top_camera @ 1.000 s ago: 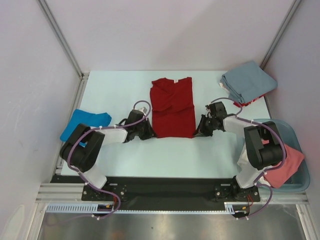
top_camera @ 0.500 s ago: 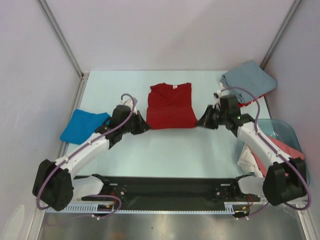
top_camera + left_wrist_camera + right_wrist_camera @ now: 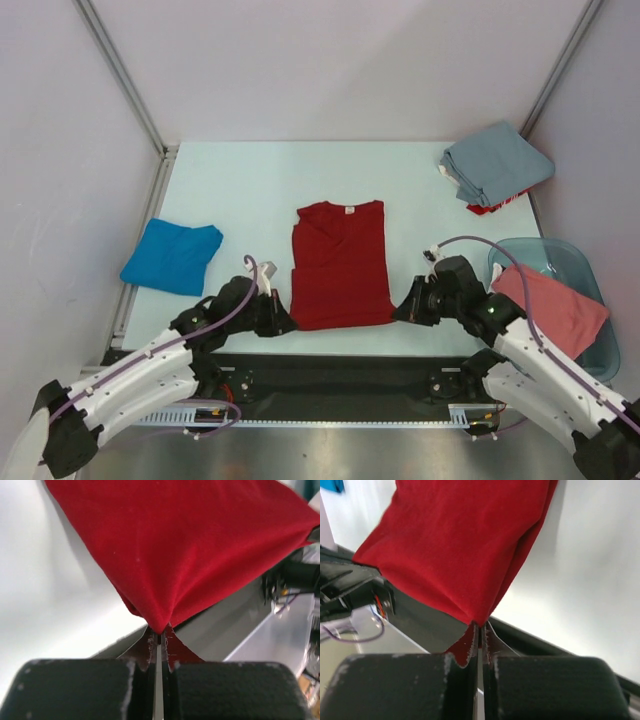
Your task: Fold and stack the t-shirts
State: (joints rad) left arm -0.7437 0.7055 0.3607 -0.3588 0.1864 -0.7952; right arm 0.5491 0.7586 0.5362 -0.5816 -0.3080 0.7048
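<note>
Folding partly done: red t-shirt spread at the near edge of the table, sleeves tucked in, near corners squeezed tight in left gripper and right gripper, grey-blue t-shirt folded in far right corner, pink t-shirt left waiting.

I see a pale tabletop with clothing on it. A red t-shirt lies flat in the middle, neck toward the far edge and hem right at the near edge, with both hem corners lifted off the surface. A loosely folded blue t-shirt sits by the left edge, well apart from the red one. At the far right corner a folded grey-blue t-shirt tops a small pile, red cloth showing beneath it. By the right edge stands a clear blue tub with a pink t-shirt draped over it; I cannot tell whether it rests on the tabletop or beside it
</note>
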